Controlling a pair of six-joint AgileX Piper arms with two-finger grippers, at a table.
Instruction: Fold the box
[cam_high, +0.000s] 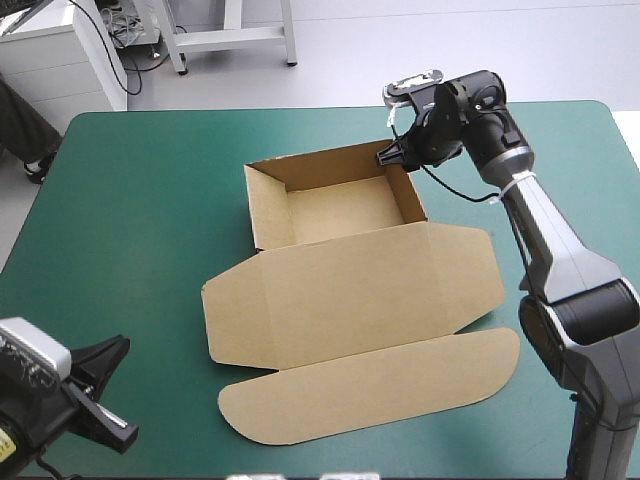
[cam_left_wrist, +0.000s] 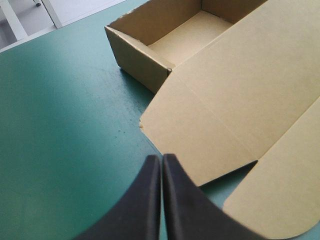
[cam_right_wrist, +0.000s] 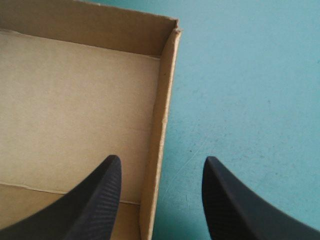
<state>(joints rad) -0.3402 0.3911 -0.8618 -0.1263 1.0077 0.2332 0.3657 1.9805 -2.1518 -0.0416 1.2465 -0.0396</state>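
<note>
The brown box (cam_high: 340, 212) stands mid-table as an open tray with its walls raised. Its lid (cam_high: 350, 290) lies flat toward the front, ending in a rounded flap (cam_high: 370, 385). My right gripper (cam_high: 390, 157) is open at the tray's far right corner. In the right wrist view this gripper (cam_right_wrist: 161, 162) straddles the right wall (cam_right_wrist: 167, 75), with one finger over the tray floor (cam_right_wrist: 75, 100) and the other over the cover. My left gripper (cam_high: 122, 347) is raised over the table's front left, away from the box. In its own view the left gripper (cam_left_wrist: 161, 159) is shut, pointing at the lid's near corner (cam_left_wrist: 200, 135).
Bare teal-green cover (cam_high: 130, 220) stretches from the box's left wall to the table's left edge. More cover (cam_high: 560, 150) shows to the right of the tray, under the right arm.
</note>
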